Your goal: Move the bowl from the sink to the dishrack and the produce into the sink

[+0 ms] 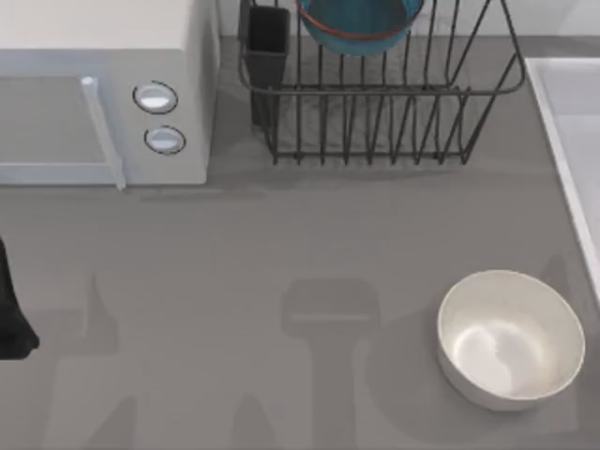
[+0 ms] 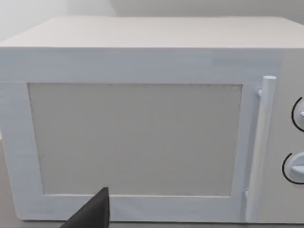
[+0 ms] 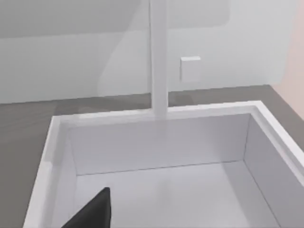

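Observation:
The teal-blue bowl [image 1: 361,23] with its red-orange rim line sits in the black wire dishrack [image 1: 375,122] at the back of the table. The pale sink [image 1: 561,112] lies along the right edge. In the right wrist view the sink [image 3: 156,116] appears as a bare white basin, and a dark tip of my right gripper [image 3: 95,211] hangs over it. The produce is out of view. My left arm [image 1: 11,314] is parked at the far left edge, and a dark tip of my left gripper [image 2: 92,213] faces the microwave door.
A white microwave [image 1: 103,94] with two round knobs stands at the back left. A larger white bowl [image 1: 511,337] rests at the front right. A dark utensil cup [image 1: 267,47] fills the rack's left corner. A white faucet post [image 3: 158,57] rises behind the sink.

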